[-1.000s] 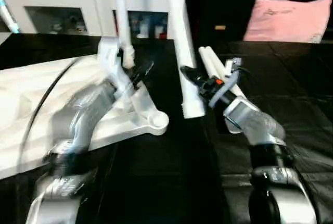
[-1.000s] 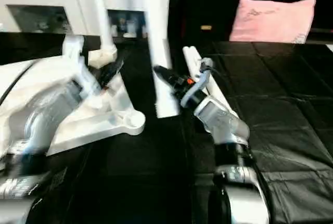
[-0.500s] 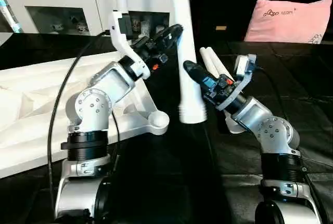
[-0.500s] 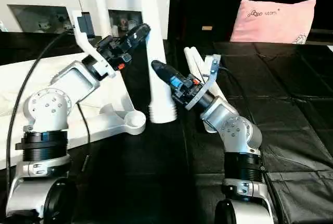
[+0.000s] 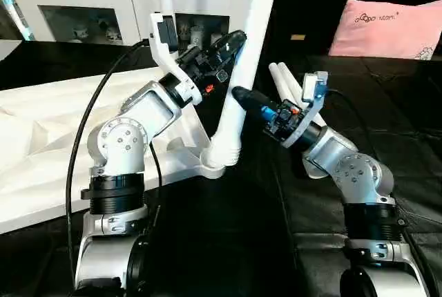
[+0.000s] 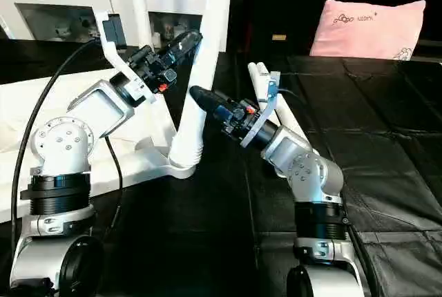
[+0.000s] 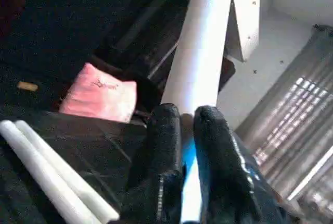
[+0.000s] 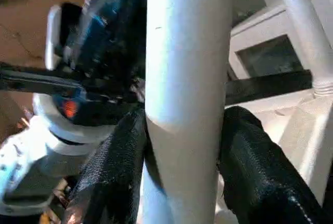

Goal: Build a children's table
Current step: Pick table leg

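The upside-down tabletop [image 5: 41,152] is lying at 9 o'clock. A tilted table leg [image 5: 238,83] is resting in its corner socket [image 5: 215,166], the right gripper [image 5: 238,93] clamping it and the left gripper [image 5: 235,39] touching it higher up. Spare legs [image 5: 286,83] are sitting at 1 o'clock.

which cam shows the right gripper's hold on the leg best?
Right wrist view: both black fingers flank the white leg and press its sides. The eye views show the right gripper against the leg from the side, one finger hidden. In the left wrist view the leg shows behind the left gripper's fingers.
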Robot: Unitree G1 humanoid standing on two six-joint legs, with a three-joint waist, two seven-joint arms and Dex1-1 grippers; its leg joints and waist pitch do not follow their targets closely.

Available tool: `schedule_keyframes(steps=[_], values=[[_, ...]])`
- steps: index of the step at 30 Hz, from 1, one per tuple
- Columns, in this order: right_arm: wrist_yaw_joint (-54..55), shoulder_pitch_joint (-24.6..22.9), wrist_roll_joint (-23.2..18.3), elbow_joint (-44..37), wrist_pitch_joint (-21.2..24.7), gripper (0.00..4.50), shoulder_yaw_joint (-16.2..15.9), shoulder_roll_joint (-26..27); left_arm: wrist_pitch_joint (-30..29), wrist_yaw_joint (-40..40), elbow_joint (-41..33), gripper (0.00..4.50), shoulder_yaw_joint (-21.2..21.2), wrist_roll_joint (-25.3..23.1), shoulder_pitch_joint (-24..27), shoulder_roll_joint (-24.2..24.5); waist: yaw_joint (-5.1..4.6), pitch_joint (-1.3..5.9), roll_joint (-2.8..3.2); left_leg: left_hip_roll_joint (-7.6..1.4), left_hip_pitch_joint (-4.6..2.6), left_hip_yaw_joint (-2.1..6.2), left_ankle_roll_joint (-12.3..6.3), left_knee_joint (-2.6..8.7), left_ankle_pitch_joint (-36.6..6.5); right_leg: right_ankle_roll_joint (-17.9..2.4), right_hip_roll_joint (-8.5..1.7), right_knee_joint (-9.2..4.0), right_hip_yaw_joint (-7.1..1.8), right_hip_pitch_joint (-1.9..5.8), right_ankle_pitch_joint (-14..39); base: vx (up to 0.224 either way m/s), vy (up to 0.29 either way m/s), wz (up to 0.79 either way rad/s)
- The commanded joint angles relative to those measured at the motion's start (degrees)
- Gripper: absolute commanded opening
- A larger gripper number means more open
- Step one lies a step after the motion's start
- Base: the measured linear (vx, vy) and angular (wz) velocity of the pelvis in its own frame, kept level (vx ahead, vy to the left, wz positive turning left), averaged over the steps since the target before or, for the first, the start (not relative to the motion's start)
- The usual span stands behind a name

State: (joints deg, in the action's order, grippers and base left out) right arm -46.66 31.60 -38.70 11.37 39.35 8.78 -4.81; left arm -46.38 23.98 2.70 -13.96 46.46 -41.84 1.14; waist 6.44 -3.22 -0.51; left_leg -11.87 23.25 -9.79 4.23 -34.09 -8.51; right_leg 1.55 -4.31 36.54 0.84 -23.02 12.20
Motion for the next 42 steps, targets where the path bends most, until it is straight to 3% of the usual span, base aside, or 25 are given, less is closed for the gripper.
schedule_keyframes(steps=[1, 3, 6, 9, 12, 20, 21, 23, 25, 29, 36, 42], values=[[0.15, 1.03, 1.11, -1.81, -0.69, 1.8, -1.78, -0.74, -0.88, 0.04, -0.95, 0.96, 1.11, 0.9, -0.22, -0.14, 0.01, 4.16, -0.32, -0.21, -1.52, -0.34, 1.82, 3.86, -8.47, -10.51, -2.01, -4.35, -0.9, 2.68, 2.17, 0.0, 0.0, 0.0], [0.05, 0.86, 1.77, -2.06, -0.99, 1.79, -2.63, -1.23, -0.47, 0.6, -0.87, 1.35, 1.8, 0.11, -0.15, 0.49, 0.03, 4.17, -0.34, -0.22, -1.5, -0.32, 1.75, 3.85, -8.46, -10.3, -2.01, -4.34, -0.89, 2.75, 1.87, 0.0, 0.0, 0.0], [0.72, 0.74, 3.26, -2.19, -1.22, 1.78, -3.75, -1.83, -0.43, 2.32, -2.0, 1.46, 3.28, -0.14, 0.57, 1.11, 0.0, 4.19, -0.27, -0.27, -1.54, -0.29, 1.89, 3.86, -8.34, -10.11, -2.02, -4.27, -0.88, 2.76, 1.68, 0.0, 0.0, 0.0], [1.43, 0.85, 4.33, -2.26, -1.47, 1.78, -4.43, -2.01, -1.19, 2.63, -3.12, 1.88, 3.4, 0.68, 0.92, 0.88, -0.05, 4.19, -0.28, -0.22, -1.55, -0.37, 1.76, 3.79, -8.15, -10.65, -1.97, -4.2, -0.91, 2.78, 0.8, 0.0, 0.0, 0.0], [1.71, 1.05, 5.02, -2.57, -1.69, 1.78, -5.04, -2.19, -0.33, 2.27, -2.76, 2.07, 4.45, -1.33, 1.12, 1.52, -0.02, 4.14, -0.26, -0.24, -1.61, -0.38, 1.73, 3.82, -8.98, -10.4, -1.98, -4.35, -0.95, 2.7, 2.15, 0.0, 0.0, 0.0], [2.59, 1.41, 8.3, -3.32, -2.94, 1.78, -7.89, -3.46, 11.43, 0.21, -0.04, 2.62, 12.63, -16.85, 1.16, 5.67, -0.02, 4.26, -0.38, -0.34, -1.52, -0.2, 2.04, 3.89, -8.37, -8.2, -2.09, -4.35, -0.96, 2.82, 2.0, 0.0, 0.0, 0.0], [2.59, 1.41, 8.3, -3.32, -2.94, 1.78, -7.89, -3.46, 11.43, 0.21, -0.04, 2.7, 12.63, -16.85, 1.16, 5.67, -0.09, 4.27, -0.37, -0.34, -1.49, -0.17, 2.04, 3.86, -8.07, -8.01, -2.04, -4.26, -0.94, 2.84, 1.54, 0.0, 0.0, 0.0], [3.44, 1.44, 9.3, -3.89, -3.34, 1.78, -8.73, -3.68, 13.99, -2.73, 0.76, 2.74, 12.88, -19.59, 0.69, 5.0, -0.1, 4.32, -0.29, -0.41, -1.56, -0.18, 2.03, 3.81, -7.83, -8.4, -2.05, -4.13, -0.95, 2.79, 0.59, 0.0, 0.0, 0.0], [3.68, 1.47, 9.63, -4.07, -3.48, 1.78, -8.95, -3.72, 14.01, -3.55, 0.88, 3.04, 12.59, -19.57, 0.58, 4.49, -0.11, 4.32, -0.29, -0.37, -1.57, -0.23, 2.17, 3.74, -7.65, -9.3, -2.04, -4.02, -0.95, 2.79, -0.74, 0.0, 0.0, 0.0], [4.9, 1.83, 11.14, -3.94, -4.46, 1.78, -9.47, -3.64, 12.52, -7.07, 1.76, 3.19, 10.99, -18.55, 0.5, 1.78, 0.0, 4.33, -0.34, -0.28, -1.53, -0.34, 1.84, 3.61, -7.66, -10.34, -2.04, -3.97, -0.99, 2.85, -1.11, 0.0, 0.0, 0.0], [7.28, 2.33, 13.39, -2.84, -6.08, 1.78, -9.97, -3.63, 11.26, -12.37, 1.94, 2.55, 6.83, -15.57, 0.3, -2.52, 0.04, 4.31, -0.47, -0.24, -1.48, -0.3, 1.54, 3.55, -8.12, -10.8, -2.08, -4.1, -0.97, 2.94, -0.18, 0.0, 0.0, 0.0], [9.05, 2.93, 14.59, -1.52, -6.83, 1.78, -9.75, -3.03, 10.4, -14.28, 1.66, 2.06, 6.37, -15.84, 0.56, -3.75, -0.06, 4.36, -0.5, -0.22, -1.46, -0.27, 0.92, 3.47, -7.75, -10.32, -2.01, -4.12, -0.94, 2.96, -0.13, 0.0, 0.0, 0.0]])
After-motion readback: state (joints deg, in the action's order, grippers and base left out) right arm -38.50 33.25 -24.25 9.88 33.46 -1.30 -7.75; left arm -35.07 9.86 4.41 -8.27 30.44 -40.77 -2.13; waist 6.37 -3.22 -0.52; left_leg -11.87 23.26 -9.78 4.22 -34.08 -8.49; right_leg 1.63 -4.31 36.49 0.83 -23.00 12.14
